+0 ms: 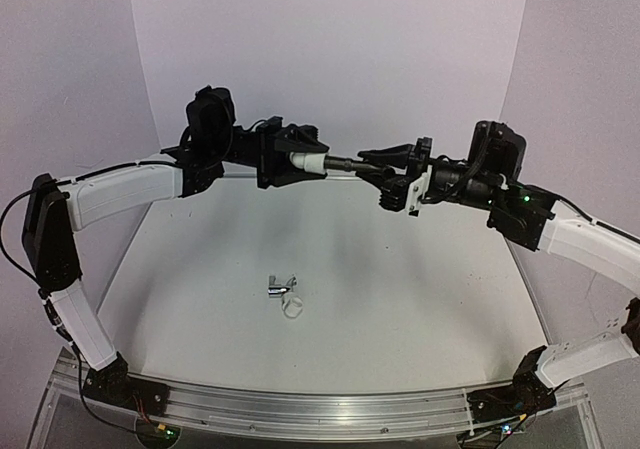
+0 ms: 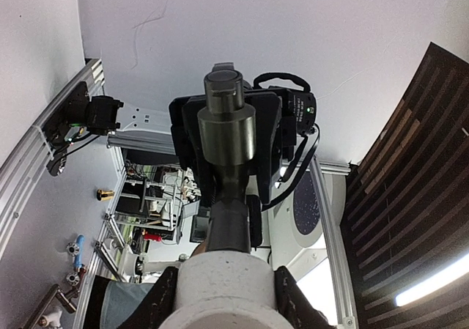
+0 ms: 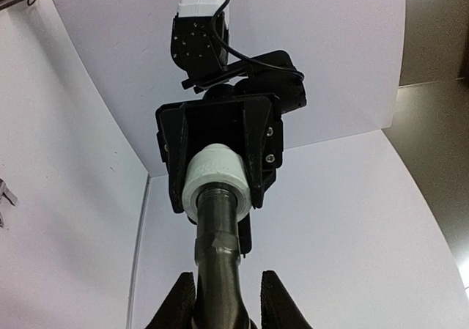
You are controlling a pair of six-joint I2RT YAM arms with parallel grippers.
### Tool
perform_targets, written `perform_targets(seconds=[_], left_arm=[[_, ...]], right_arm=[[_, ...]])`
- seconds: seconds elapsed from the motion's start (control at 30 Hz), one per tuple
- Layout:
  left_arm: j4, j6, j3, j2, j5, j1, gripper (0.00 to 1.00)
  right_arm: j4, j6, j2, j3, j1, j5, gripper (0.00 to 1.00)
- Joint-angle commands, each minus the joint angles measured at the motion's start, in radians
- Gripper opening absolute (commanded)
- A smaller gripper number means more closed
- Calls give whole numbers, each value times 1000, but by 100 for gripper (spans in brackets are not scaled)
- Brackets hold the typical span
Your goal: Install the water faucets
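The matte black water faucet (image 1: 345,166) hangs level in the air between both arms, high above the table. Its threaded stem sits in a white pipe fitting (image 1: 306,163), and my left gripper (image 1: 290,159) is shut on that fitting (image 2: 226,289). My right gripper (image 1: 385,174) is closed round the faucet's body (image 3: 220,263); one finger presses it, while the other tip shows a thin gap. In the left wrist view the faucet (image 2: 229,160) points away from me, its lever end on top. A shiny chrome faucet (image 1: 280,287) lies on the table.
A small white ring (image 1: 294,309) lies just beside the chrome faucet near the table's middle. White walls close in the back and both sides. The aluminium rail (image 1: 320,409) with the arm bases runs along the near edge.
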Motion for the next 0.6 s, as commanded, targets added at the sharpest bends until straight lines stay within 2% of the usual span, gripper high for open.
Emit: perform_targets(seconds=[0.0,0.17,0.2,0.43,0.5,0.57], left_arm=[[-118,147,72,-35,18,-3,0],[-263,272,131,-30,27,-4,0],[-287,299,140,-30,22,-5,0],[-380,484,177,-55,-44,-4,0],[-372,503,184,-60,-51,-3,0],[-345,472,182,-53,-45,-1,0]], right_arm=[[-7,68,-30,47,3,15,22],[-53,109,-32,62,3,4,2],[-61,123,-33,68,3,-4,0],[-114,335,-18,149,3,-35,0],[-131,411,-11,181,3,-38,0],[-142,432,-9,189,3,-38,6]])
